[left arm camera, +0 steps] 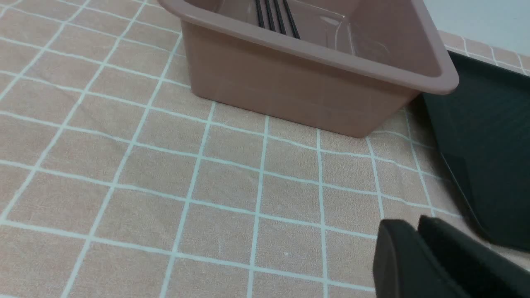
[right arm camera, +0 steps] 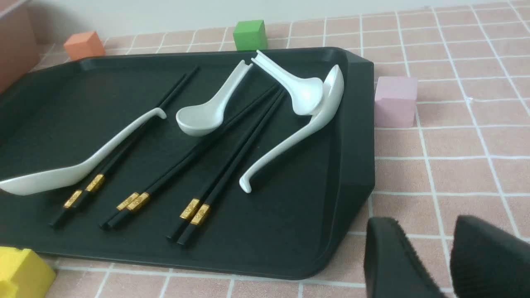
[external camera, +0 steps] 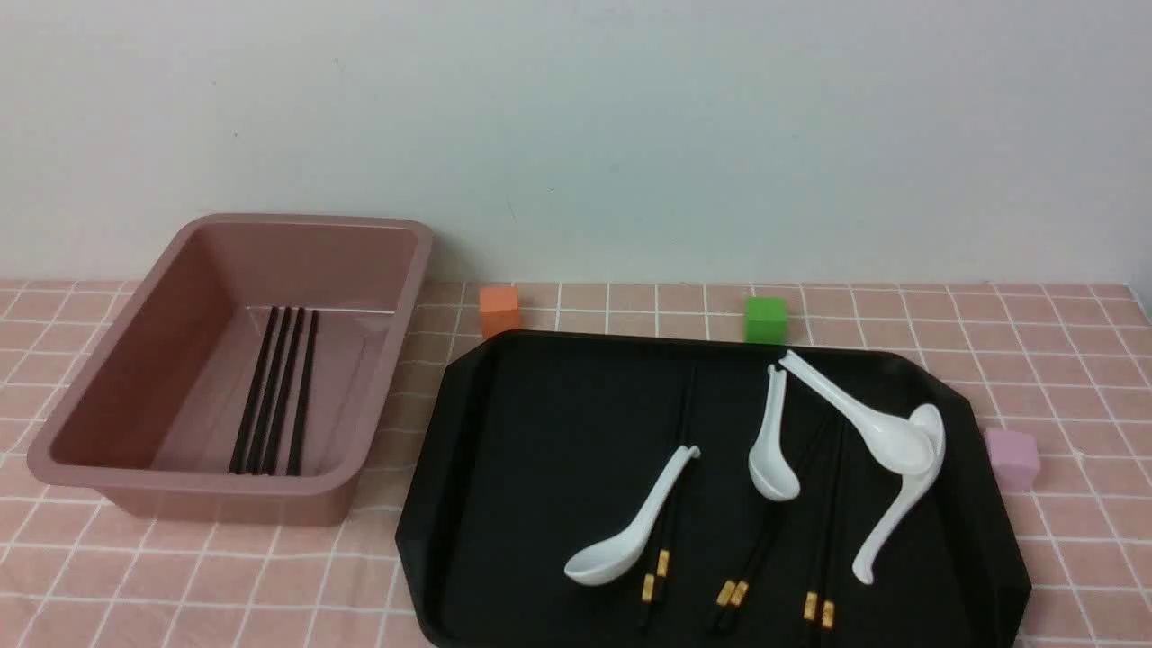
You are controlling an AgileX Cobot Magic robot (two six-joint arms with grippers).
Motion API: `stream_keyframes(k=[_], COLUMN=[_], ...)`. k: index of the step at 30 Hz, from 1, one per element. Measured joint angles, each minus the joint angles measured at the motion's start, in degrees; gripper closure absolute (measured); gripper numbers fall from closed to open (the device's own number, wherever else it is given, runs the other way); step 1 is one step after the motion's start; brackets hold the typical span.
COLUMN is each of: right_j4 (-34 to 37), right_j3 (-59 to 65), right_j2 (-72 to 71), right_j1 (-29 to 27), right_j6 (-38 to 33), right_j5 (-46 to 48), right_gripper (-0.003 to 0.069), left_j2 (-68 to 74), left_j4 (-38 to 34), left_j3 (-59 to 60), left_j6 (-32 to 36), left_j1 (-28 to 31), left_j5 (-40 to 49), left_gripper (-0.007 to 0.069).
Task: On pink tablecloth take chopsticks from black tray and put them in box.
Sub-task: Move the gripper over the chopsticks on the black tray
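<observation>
On the pink tablecloth (external camera: 630, 301), the mauve box (external camera: 297, 261) at the left holds two pairs of black chopsticks (external camera: 277, 391). The black tray (external camera: 540, 432) at the right carries three more pairs with gold bands (external camera: 731, 592), partly under white spoons. In the right wrist view they lie side by side (right arm camera: 186, 159) on the tray (right arm camera: 290, 231). My right gripper (right arm camera: 426, 225) is open and empty over the cloth off the tray's near right corner. My left gripper (left arm camera: 416, 225) is shut and empty over cloth in front of the box (left arm camera: 290, 87). Neither gripper shows in the front view.
Several white ceramic spoons (external camera: 772, 450) lie on the tray among the chopsticks. An orange cube (external camera: 499, 310) and a green cube (external camera: 766, 319) stand behind the tray, a pink cube (external camera: 1012, 459) at its right, and a yellow cube (right arm camera: 20, 273) at its near edge.
</observation>
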Motion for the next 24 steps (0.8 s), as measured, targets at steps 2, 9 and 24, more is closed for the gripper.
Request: stream_keyframes(k=[2,9,24], right_j4=[0.00,0.00,0.00], right_j3=[0.00,0.00,0.00], right_j2=[0.00,0.00,0.00], right_j1=[0.00,0.00,0.00], right_j6=[0.00,0.00,0.00], right_j5=[0.00,0.00,0.00], right_gripper=[0.0419,0.0419,0.0419], left_j2=[0.00,0.00,0.00], left_j4=[0.00,0.00,0.00], left_j3=[0.00,0.00,0.00], left_j6=[0.00,0.00,0.00], left_j1=[0.00,0.00,0.00], left_j5=[0.00,0.00,0.00], left_gripper=[0.0551,0.0540,0.0522])
